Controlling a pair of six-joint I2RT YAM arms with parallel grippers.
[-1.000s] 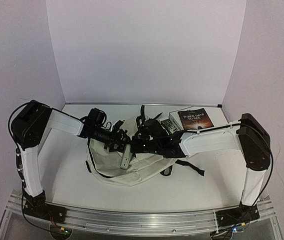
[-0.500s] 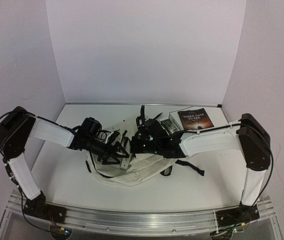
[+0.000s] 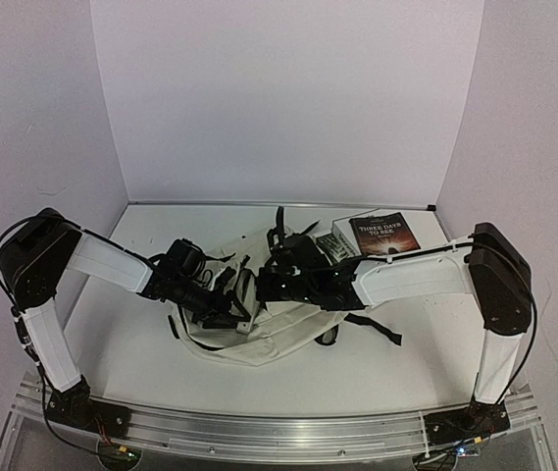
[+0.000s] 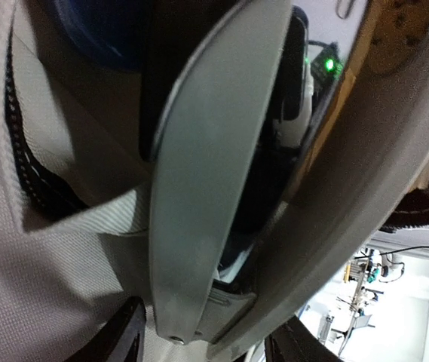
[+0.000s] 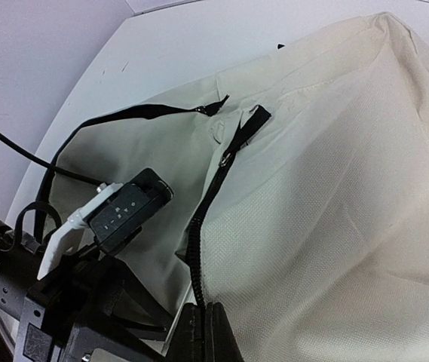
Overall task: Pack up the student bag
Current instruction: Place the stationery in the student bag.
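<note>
Retreating left arm: over the last second its elbow has swung back toward its own side. The left gripper (image 3: pixel 228 306) has slid lower across the student bag (image 3: pixel 269 343), a little away from the right gripper (image 5: pixel 205 326).
Left fingers: apart, with a grey flat piece (image 4: pixel 199 188) lying between them. Whether they press on it cannot be told.
Right fingers: together, pinched on the bag's edge where the zipper (image 5: pixel 203 219) runs down to their tips. They have not moved through the second.
Meaning for task: by judgement, the right gripper holds the mouth up while the left works the grey piece toward it. Packing is underway, not finished.
Student bag: slumped under both sets of fingers. Cream woven cloth, soft and creased, with a fine grid texture. The zipper is black and toothed, and black straps (image 3: pixel 372 329) trail out beyond the right fingers.
Grey piece: looks rigid, smooth and matte, long with a rounded end. What it is cannot be told.
Book (image 3: pixel 384 234): dark cover, rectangular, well beyond the right fingers, unmoved, not yet packed.
</note>
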